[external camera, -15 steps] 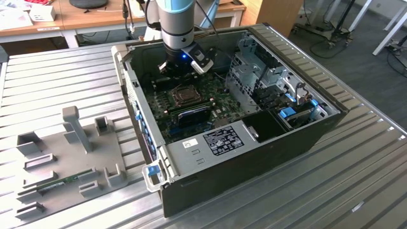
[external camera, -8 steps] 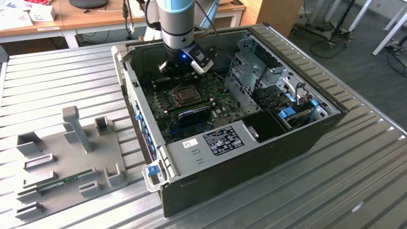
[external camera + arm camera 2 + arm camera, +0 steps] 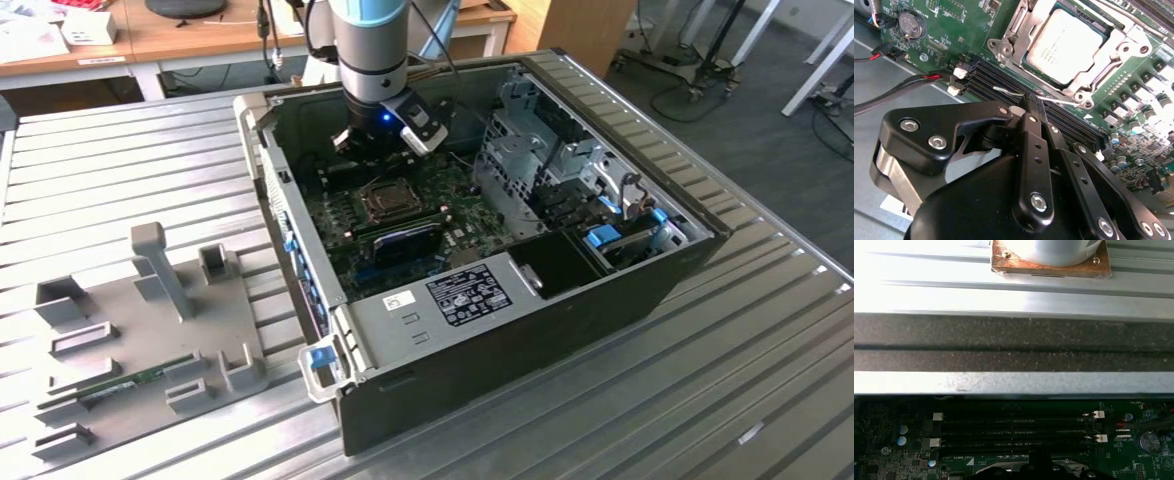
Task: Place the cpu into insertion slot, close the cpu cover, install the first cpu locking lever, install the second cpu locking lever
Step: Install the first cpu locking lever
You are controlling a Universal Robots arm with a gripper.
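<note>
Second wrist view: the gripper [image 3: 1033,102] is black, jointed metal with bright screws. Its fingers [image 3: 1029,132] are drawn together at the tips, right at a thin bright wire lever [image 3: 1006,91] lying over the long black memory slots [image 3: 986,74]. The tips hide whether they pinch that wire. Just beyond, the cpu [image 3: 1066,45], flat with a matt silver-grey top, sits in the socket. The cpu cover [image 3: 1015,37], a shiny stamped frame, lies closed around it; its far corner is cut off. On the green motherboard [image 3: 954,30] a round coin cell [image 3: 912,23] and red-and-black cables [image 3: 904,82] show.

In the exterior view the insertion slot [image 3: 387,200] lies in the far half of the open computer case [image 3: 534,330], with the gripper [image 3: 380,140] just beyond it. The case rests on a ribbed metal surface [image 3: 134,150]. On the exterior view's left a grey moulded fixture [image 3: 147,330] holds a green memory stick [image 3: 120,385].

The first wrist view shows a ribbed aluminium wall [image 3: 1014,295] with a dark speckled band, and the memory slots [image 3: 1014,432] below; a dark shape at the edge is too cut off to identify.
</note>
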